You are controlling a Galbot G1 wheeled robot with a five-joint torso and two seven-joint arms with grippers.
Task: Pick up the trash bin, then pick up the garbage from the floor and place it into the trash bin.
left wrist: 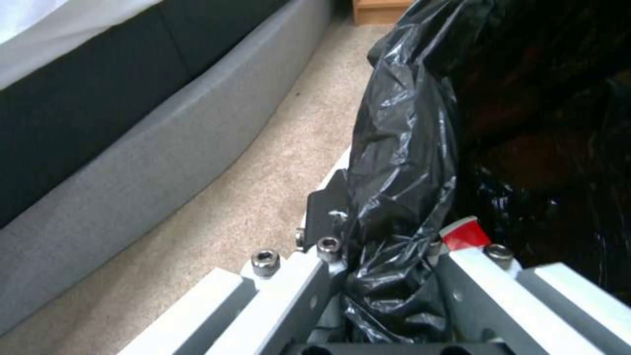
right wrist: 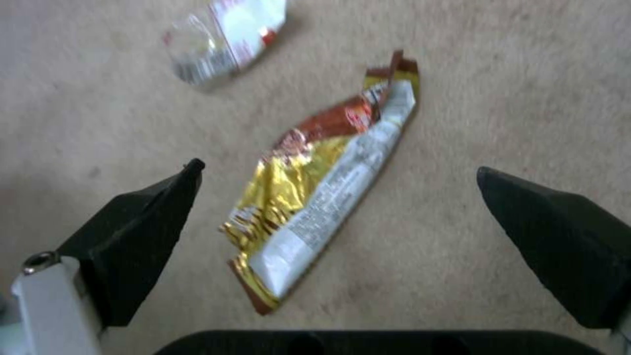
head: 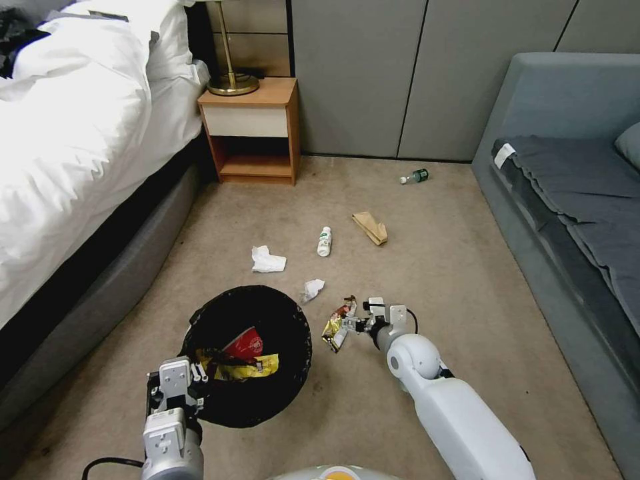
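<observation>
The trash bin [head: 293,373], lined with a crinkly black bag [left wrist: 401,148], hangs low over the carpet at the front left. My left gripper [head: 195,375] [left wrist: 394,236] is shut on its near rim, one finger inside and one outside. A red packet [head: 245,345] and a yellow wrapper [head: 257,366] lie in the bin. My right gripper [head: 348,324] [right wrist: 338,172] stands open just above a gold and red foil wrapper [head: 331,331] [right wrist: 315,197], which lies on the floor between the fingers. More garbage is scattered beyond.
On the carpet lie a crumpled tissue [head: 268,260], a small crinkled wrapper [head: 311,289] [right wrist: 227,34], a white bottle [head: 325,241], a brown paper bag [head: 371,227] and a green bottle [head: 415,177]. The bed [head: 80,133] runs along the left, a nightstand [head: 250,130] behind, a grey sofa [head: 567,173] right.
</observation>
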